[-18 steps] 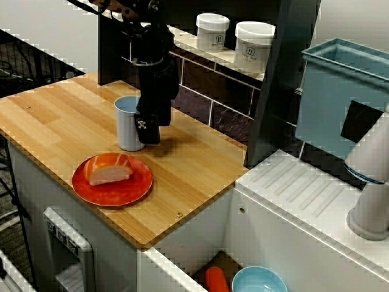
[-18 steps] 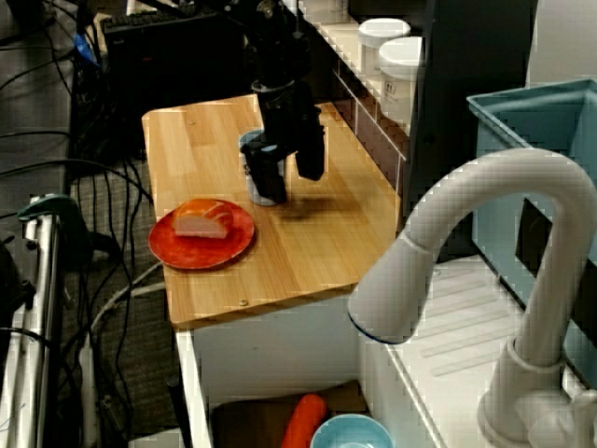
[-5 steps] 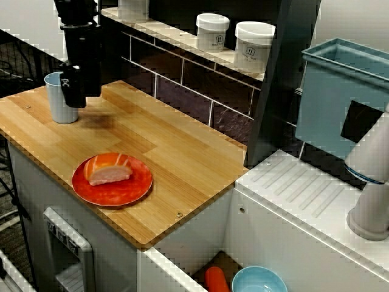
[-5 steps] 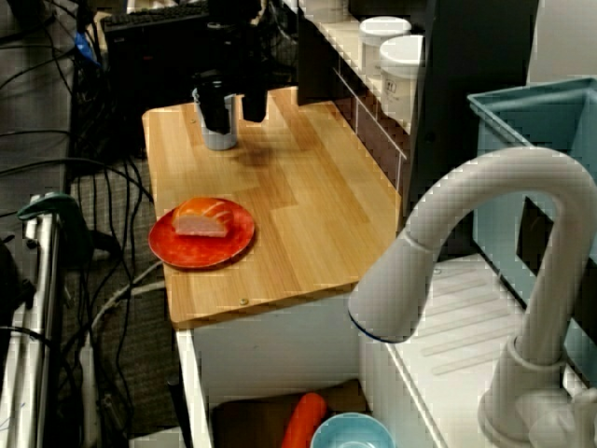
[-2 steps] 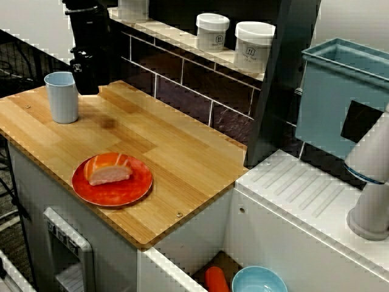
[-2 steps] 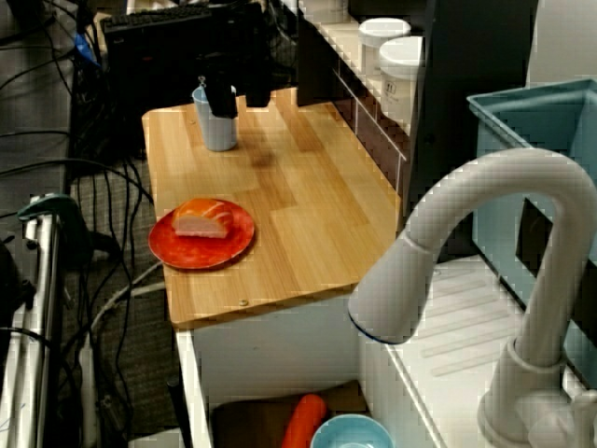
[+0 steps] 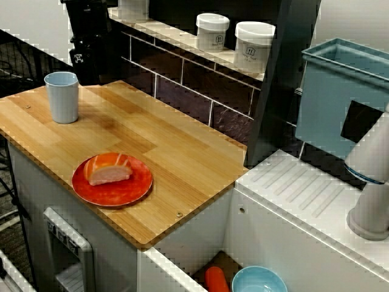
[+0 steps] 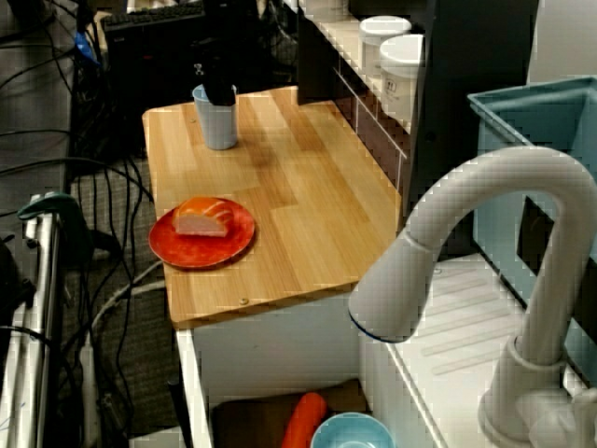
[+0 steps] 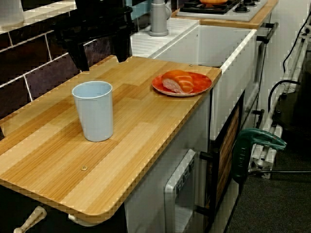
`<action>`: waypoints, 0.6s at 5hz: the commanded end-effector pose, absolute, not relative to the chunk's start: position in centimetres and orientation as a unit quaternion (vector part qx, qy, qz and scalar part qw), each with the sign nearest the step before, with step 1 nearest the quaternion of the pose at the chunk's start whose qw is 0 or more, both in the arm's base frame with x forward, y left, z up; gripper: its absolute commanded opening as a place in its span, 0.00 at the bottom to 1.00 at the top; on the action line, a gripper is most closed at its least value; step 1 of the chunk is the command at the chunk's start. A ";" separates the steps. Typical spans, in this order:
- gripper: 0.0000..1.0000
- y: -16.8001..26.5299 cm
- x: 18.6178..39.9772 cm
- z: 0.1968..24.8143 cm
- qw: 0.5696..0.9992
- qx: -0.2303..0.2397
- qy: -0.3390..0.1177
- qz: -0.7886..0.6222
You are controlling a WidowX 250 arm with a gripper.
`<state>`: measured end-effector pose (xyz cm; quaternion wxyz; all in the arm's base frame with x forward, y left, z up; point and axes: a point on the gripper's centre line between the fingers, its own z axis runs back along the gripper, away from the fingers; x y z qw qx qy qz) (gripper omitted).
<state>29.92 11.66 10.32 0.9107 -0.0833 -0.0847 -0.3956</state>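
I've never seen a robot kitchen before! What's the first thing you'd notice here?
The bright orange plate with a piece of salmon sushi on it jumps out, near the front edge of the wooden counter. Next comes the pale blue cup, standing upright at the counter's other end. The robot's black fingers are spread apart just above and behind it, not touching.

- gripper: upper part cut off at top edge
- bowl & orange thing: cut off at btm edge
- jar label: too small to read
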 end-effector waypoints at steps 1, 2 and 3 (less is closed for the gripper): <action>1.00 12.5 29.0 12.4 0.948 -0.024 -0.127 -0.291; 1.00 12.8 27.6 13.0 0.962 0.001 -0.150 -0.227; 1.00 13.3 26.1 13.6 0.970 0.012 -0.165 -0.178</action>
